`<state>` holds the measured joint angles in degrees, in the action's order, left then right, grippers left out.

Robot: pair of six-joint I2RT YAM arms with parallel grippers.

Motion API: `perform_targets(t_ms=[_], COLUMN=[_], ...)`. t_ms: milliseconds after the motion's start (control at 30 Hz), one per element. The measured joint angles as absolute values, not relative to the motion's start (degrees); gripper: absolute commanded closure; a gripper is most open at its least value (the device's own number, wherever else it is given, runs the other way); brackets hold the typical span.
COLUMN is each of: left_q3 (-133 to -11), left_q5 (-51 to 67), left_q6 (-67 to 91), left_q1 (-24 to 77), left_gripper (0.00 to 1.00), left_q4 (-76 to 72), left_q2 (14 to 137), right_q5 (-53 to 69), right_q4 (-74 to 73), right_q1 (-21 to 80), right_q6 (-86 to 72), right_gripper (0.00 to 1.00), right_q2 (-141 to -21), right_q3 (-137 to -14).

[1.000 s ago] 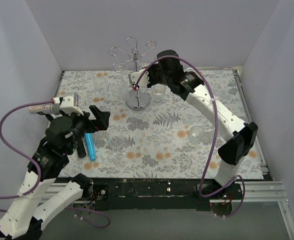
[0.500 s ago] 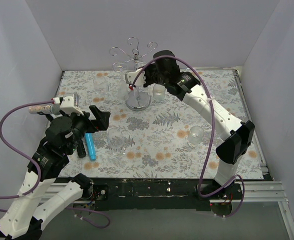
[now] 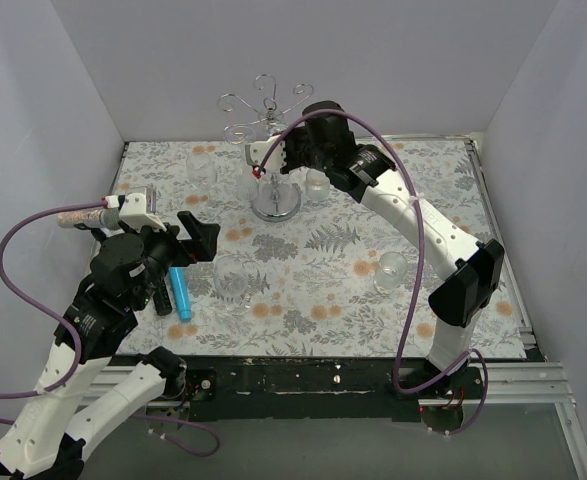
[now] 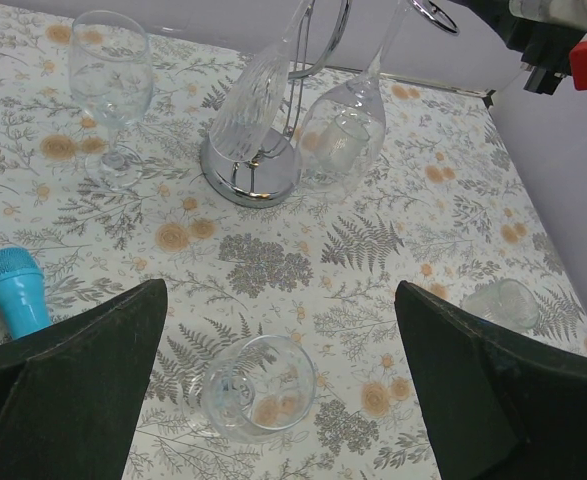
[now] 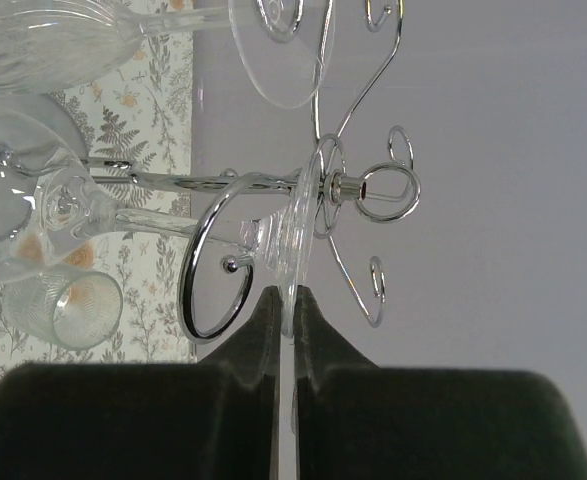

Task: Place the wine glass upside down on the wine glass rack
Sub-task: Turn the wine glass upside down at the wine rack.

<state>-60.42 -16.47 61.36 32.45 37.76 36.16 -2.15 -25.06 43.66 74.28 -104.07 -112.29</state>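
**Right wrist view: wine glass pinched by its foot at the rack's curled arm**

The right jaws are pressed narrowly together on the rim of the wine glass (image 5: 295, 235) foot, seen edge-on. The foot sits at a curled arm of the wine glass rack (image 5: 213, 270). The stem runs away to the bowl, which hangs tilted beside the rack's pole. A ribbed glass (image 5: 33, 40) hangs from another arm. The rack stands at the far side of the flowered counter (image 3: 313, 290). The left jaws stand wide apart, holding nothing, above another glass (image 4: 258, 400) on the counter.
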Motion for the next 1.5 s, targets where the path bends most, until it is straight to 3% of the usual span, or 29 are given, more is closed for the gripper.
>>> perform_targets(t_ms=[933, 1500], left_q3=[-60.4, -60.4], left_q5=[-15.9, -15.6], left_q6=[62.5, 63.0], left_q1=[32.4, 32.4], left_gripper=[0.02, 0.02], left_q4=[38.2, 38.2], left_q2=[34.9, 34.6], right_q5=[1.5, -4.2], right_q4=[-26.5, -23.6], right_q1=[45.1, 45.1], right_q6=[70.5, 70.5], right_gripper=[0.99, 0.99], right_q2=[-98.7, -96.6], right_q3=[-110.6, -103.3])
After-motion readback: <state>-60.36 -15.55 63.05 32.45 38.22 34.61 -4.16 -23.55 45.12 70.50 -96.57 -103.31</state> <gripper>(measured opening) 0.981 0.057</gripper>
